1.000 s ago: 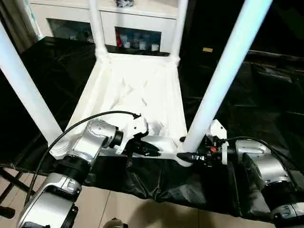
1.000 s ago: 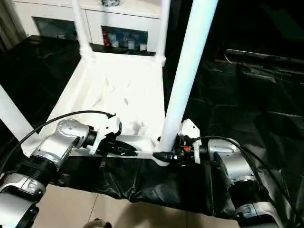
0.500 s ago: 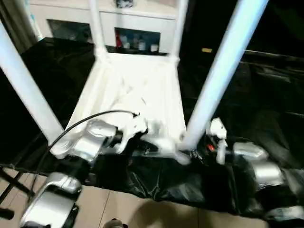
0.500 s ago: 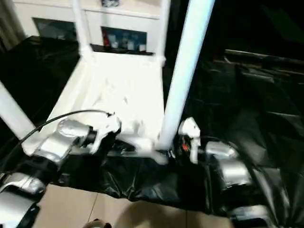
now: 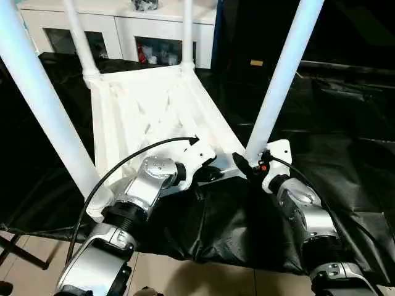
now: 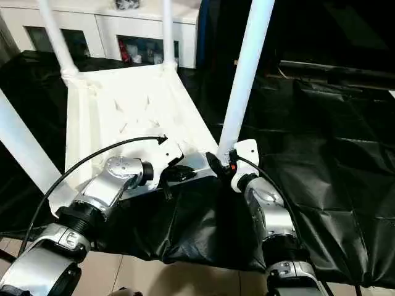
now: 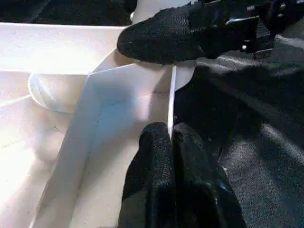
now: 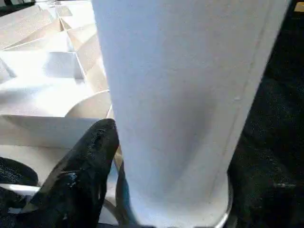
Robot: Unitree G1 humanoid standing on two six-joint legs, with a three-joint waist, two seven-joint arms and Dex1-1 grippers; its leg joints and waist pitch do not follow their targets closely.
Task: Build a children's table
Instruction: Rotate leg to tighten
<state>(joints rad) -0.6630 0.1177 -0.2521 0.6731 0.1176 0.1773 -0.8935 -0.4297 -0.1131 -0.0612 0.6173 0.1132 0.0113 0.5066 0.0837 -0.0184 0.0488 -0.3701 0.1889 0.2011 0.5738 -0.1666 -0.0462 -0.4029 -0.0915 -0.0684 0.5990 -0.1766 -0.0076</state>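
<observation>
The left gripper (image 7: 170,142) is pinching the near rim of the upturned children's table (image 5: 154,105), fingers together on the thin wall. The right gripper (image 5: 244,165) is straddling the near-right leg (image 5: 278,80)'s base, fingers apart. Holding the rim firmly should steady that leg's seating.

Overhead light glares off the white table (image 5: 154,105) against dark sheeting (image 5: 345,160); wrist views are soft-focused.

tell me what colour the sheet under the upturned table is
Black: a glossy, crinkled plastic sheet under the white plastic table, clearest in the left eye view.
</observation>
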